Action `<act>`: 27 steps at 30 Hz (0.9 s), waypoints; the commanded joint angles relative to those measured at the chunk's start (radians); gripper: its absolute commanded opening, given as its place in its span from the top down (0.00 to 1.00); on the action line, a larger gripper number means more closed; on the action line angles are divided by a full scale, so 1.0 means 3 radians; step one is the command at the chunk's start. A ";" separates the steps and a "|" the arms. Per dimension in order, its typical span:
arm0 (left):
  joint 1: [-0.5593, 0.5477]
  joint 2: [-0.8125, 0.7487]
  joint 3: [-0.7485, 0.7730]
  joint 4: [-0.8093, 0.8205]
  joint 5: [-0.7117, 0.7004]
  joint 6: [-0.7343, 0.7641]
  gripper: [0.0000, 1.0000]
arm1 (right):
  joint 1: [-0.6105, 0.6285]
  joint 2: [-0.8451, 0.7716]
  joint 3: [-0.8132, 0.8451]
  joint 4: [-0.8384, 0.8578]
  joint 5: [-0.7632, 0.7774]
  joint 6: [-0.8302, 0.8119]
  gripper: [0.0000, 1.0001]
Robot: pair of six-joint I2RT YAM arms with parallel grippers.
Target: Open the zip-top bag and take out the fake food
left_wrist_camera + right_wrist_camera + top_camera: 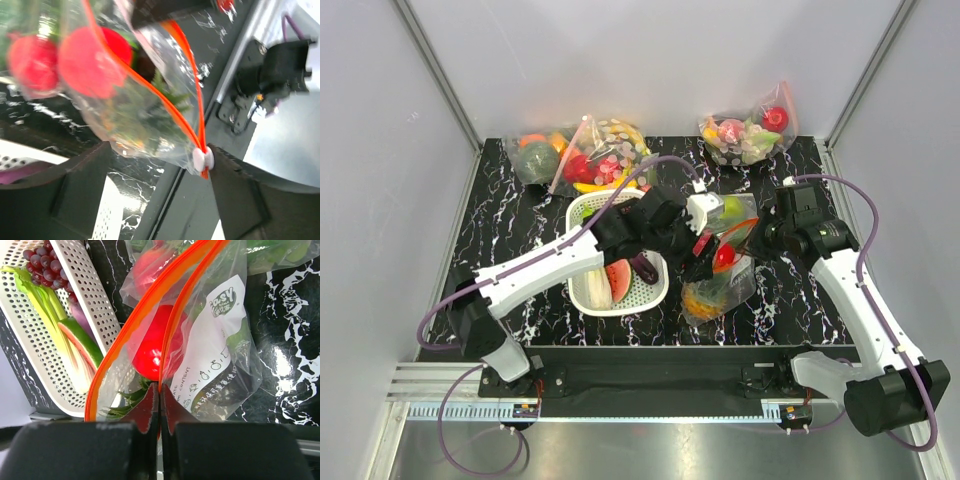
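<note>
The zip bag (720, 275), mouth parted
The right pincer (159, 405) pinched its orange zip strip (124, 332); the left pincer (160, 152) stood wide. Limp, slippery film seemed best gripped along that stiffer strip.

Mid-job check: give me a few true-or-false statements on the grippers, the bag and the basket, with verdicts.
1. The right gripper is shut on the zip-top bag at its rim. True.
2. The left gripper is clamped on the bag. False: its jaws stand open around the bag's corner.
3. The bag's zip is sealed. False: the orange strips gape apart.
4. A red fruit sits inside the bag. True.
5. The white basket holds grapes. True.
</note>
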 commanded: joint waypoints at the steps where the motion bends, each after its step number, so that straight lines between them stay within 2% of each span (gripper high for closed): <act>1: -0.0006 -0.0032 0.0335 -0.0030 -0.0470 -0.0152 0.15 | 0.0035 -0.0033 0.0004 0.0055 -0.0101 -0.0030 1.00; 5: 0.0040 0.0136 0.0519 -0.0071 -0.0711 -0.0392 0.12 | 0.0066 -0.0069 -0.0002 0.0065 -0.0112 -0.0030 1.00; 17: 0.0076 0.0617 0.0780 -0.0163 -0.0542 -0.0423 0.14 | 0.0230 -0.0182 -0.0053 0.0045 -0.0004 0.0031 1.00; 20: 0.0097 0.0632 0.0780 -0.0153 -0.0481 -0.0408 0.41 | 0.0245 -0.0233 -0.0032 -0.0001 0.0098 0.0031 1.00; 21: 0.0102 0.0632 0.0785 -0.0148 -0.0471 -0.0413 0.59 | 0.0240 -0.0243 -0.0022 -0.0011 0.0128 0.0036 1.00; 22: 0.0112 0.0637 0.0796 -0.0158 -0.0486 -0.0418 0.67 | 0.0240 -0.0279 -0.0002 -0.0032 0.0205 0.0031 1.00; 24: 0.0132 0.0632 0.0826 -0.0199 -0.0562 -0.0428 0.79 | 0.0240 -0.0355 0.0024 -0.0083 0.0277 0.0026 1.00; 27: 0.0194 0.0592 0.0781 -0.0286 -0.0690 -0.0428 0.80 | 0.0235 -0.0417 0.0075 -0.0185 0.0394 0.0000 1.00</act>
